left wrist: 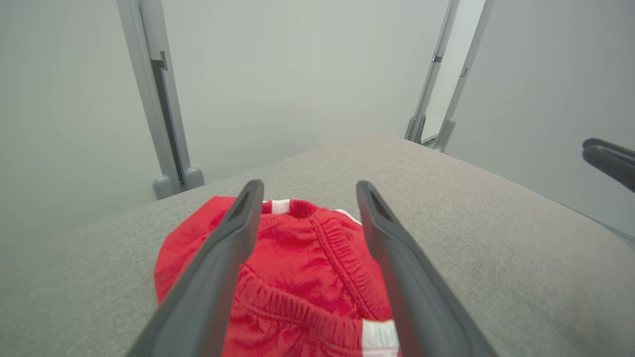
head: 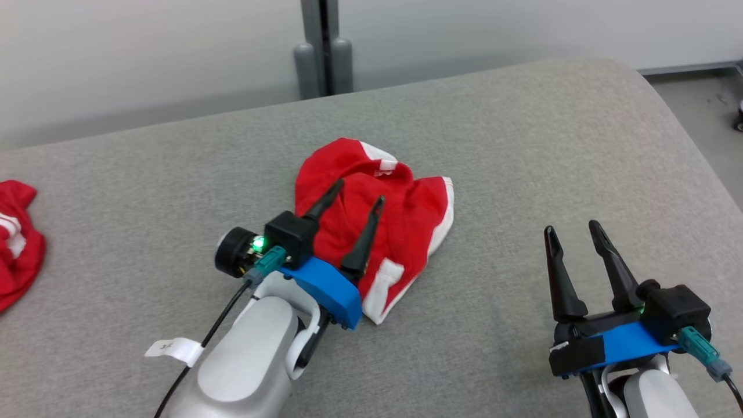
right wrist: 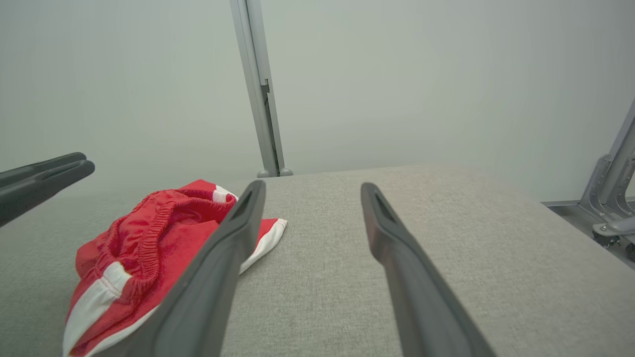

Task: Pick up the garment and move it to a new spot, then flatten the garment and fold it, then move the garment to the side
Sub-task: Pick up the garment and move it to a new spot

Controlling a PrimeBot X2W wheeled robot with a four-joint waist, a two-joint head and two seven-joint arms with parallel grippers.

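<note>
A crumpled red garment (head: pixel 400 215) with white stripes and an elastic waistband lies in a heap near the middle of the grey padded surface (head: pixel 522 145). My left gripper (head: pixel 358 191) hovers over its near left part, open, with nothing between the fingers; the left wrist view has the garment (left wrist: pixel 307 263) showing between and under them. My right gripper (head: pixel 572 229) stands open over bare surface well to the right of the garment. In the right wrist view the garment (right wrist: pixel 149 248) lies to the left of the right gripper (right wrist: pixel 310 188).
Another red and white cloth (head: pixel 17 244) lies at the far left edge of the surface. A grey post (head: pixel 322 46) stands behind the far edge. The surface ends at the right, with the floor beyond.
</note>
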